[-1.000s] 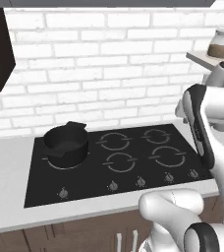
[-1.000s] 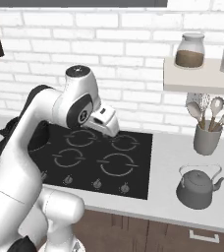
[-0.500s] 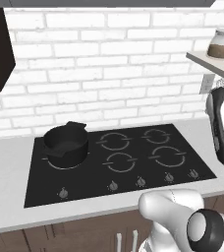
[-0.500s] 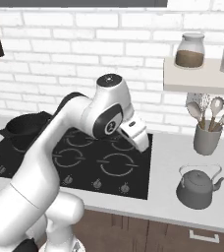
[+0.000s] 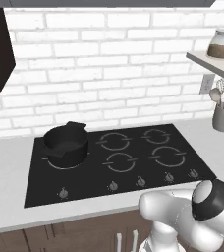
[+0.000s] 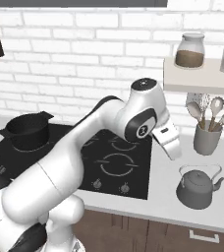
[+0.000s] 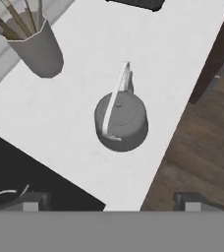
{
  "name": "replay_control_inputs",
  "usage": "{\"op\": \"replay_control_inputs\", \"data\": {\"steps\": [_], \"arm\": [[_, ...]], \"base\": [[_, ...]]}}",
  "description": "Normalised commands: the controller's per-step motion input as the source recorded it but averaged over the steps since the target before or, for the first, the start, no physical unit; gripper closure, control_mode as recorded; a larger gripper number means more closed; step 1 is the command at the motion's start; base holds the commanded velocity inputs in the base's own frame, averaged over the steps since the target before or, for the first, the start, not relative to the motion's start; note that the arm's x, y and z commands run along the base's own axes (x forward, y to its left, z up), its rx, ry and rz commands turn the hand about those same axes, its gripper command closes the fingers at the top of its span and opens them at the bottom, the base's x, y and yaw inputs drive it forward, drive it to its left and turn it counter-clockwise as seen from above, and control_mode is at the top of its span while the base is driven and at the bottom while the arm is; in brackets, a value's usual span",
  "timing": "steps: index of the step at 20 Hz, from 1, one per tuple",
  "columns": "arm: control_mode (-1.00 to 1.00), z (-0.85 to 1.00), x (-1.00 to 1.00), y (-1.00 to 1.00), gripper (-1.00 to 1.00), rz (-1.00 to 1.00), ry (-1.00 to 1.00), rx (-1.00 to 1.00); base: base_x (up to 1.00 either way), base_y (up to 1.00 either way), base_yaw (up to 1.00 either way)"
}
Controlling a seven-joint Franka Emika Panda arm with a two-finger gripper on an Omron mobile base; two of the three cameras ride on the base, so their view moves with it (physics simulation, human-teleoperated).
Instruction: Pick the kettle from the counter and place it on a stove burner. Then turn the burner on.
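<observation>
Left base view: four ringed burners (image 5: 122, 161) lie free on the black cooktop (image 5: 35, 187), a black pot (image 5: 66, 143) at far left.

Right base view: the small grey kettle (image 6: 198, 186) stands upright on the counter (image 6: 163, 197), right of the cooktop, near the utensil cup (image 6: 207, 138).

Hand view: the gripper (image 7: 109, 199) hangs above the kettle, fingertips (image 7: 33, 199) wide apart, holding nothing.

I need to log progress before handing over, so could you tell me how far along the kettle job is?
Nothing looks finished yet. The kettle sits on the counter, right of the cooktop, beside the utensil holder. In hand: the pincer hangs above the kettle, apart from it. Left: grasp it, set it on a free stove burner, and turn that burner's knob.
</observation>
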Motion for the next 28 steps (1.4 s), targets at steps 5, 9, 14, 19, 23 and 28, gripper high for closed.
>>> {"op": "replay_control_inputs", "data": {"steps": [5, 9, 14, 19, 23, 28], "arm": [[-1.0, -0.1, 0.0, -0.96, -1.0, -0.15, 0.0, 0.0], [-1.0, -0.25, 0.0, -0.64, -1.0, 0.0, 0.0, 0.02], [-1.0, -0.02, 0.0, -0.1, -1.0, 0.0, 0.0, 0.0], [-1.0, -0.25, 0.0, 0.0, -1.0, 0.0, 0.0, 0.0], [-1.0, -0.38, 0.07, 0.0, -1.0, 0.0, 0.0, 0.0], [-1.0, -0.52, 0.12, 0.0, -1.0, 0.0, 0.07, 0.0]], "base": [[0.0, 0.0, 0.0], [0.0, 0.0, 0.0], [0.0, 0.0, 0.0], [0.0, 0.0, 0.0], [0.0, 0.0, 0.0], [0.0, 0.0, 0.0]]}}
